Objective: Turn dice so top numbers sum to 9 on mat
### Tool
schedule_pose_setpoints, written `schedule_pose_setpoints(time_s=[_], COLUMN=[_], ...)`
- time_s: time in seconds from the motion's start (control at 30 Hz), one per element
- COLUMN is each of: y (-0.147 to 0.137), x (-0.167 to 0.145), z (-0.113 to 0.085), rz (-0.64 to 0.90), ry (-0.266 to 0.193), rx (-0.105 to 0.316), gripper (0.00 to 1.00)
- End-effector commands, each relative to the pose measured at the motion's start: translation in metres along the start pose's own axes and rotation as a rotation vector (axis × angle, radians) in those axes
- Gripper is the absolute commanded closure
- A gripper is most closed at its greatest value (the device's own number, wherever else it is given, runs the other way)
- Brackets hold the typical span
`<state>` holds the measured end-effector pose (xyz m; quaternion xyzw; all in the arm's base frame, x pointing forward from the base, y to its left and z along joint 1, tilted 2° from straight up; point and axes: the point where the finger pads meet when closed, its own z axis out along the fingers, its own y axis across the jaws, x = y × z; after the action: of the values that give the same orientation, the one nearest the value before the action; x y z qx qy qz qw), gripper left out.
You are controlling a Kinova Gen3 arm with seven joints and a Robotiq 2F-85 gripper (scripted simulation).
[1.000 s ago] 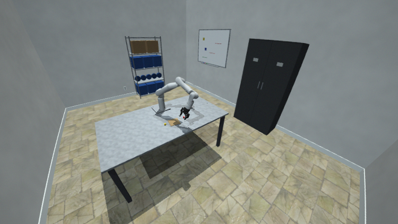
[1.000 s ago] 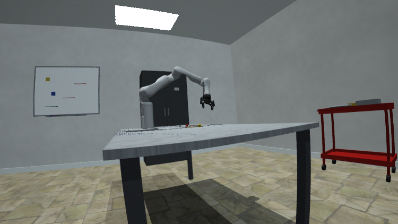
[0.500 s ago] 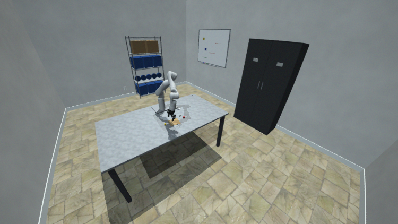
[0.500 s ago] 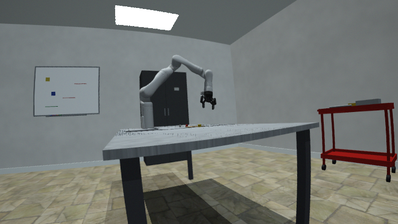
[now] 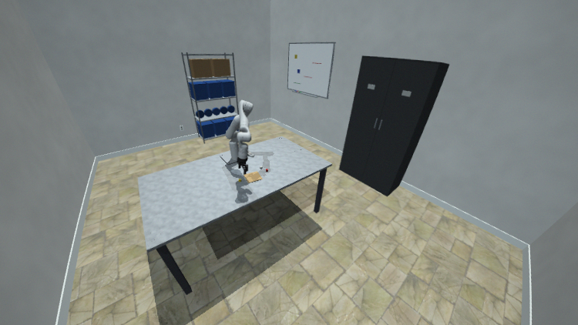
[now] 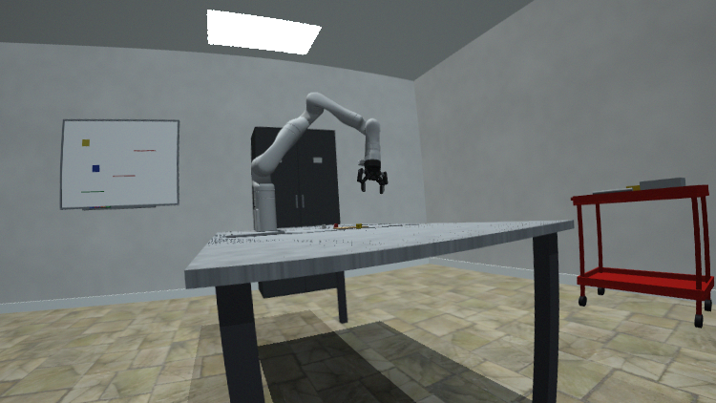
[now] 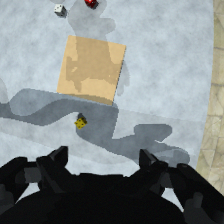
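A tan mat (image 7: 91, 69) lies flat on the grey table; it also shows in the top view (image 5: 253, 176). No die is on it. A yellow die (image 7: 80, 121) lies on the table just off the mat's near edge, and also shows in the top view (image 5: 240, 180). A white die (image 7: 60, 10) and a red die (image 7: 91, 3) lie beyond the mat's far edge; the red die also shows in the top view (image 5: 267, 171). My gripper (image 6: 371, 182) is open and empty, high above the table, over the yellow die's side of the mat.
The arm's base (image 6: 263, 205) stands on the table behind the mat. The table's edge and the tiled floor (image 7: 212, 130) show at the right of the wrist view. A red cart (image 6: 645, 240) stands off to the right of the table.
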<state>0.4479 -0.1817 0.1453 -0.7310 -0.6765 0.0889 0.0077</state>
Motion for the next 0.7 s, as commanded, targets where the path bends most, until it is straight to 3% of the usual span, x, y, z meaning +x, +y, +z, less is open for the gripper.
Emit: schedule_pose_setpoints(time_s=[0.0,0.67], y=[-0.002,-0.019], x=[-0.003,-0.015], z=[-0.002,0.002], rz=[0.008,0.010], ry=[0.004,0.028], rx=[-0.005,-0.026], gripper=[0.00,0.00])
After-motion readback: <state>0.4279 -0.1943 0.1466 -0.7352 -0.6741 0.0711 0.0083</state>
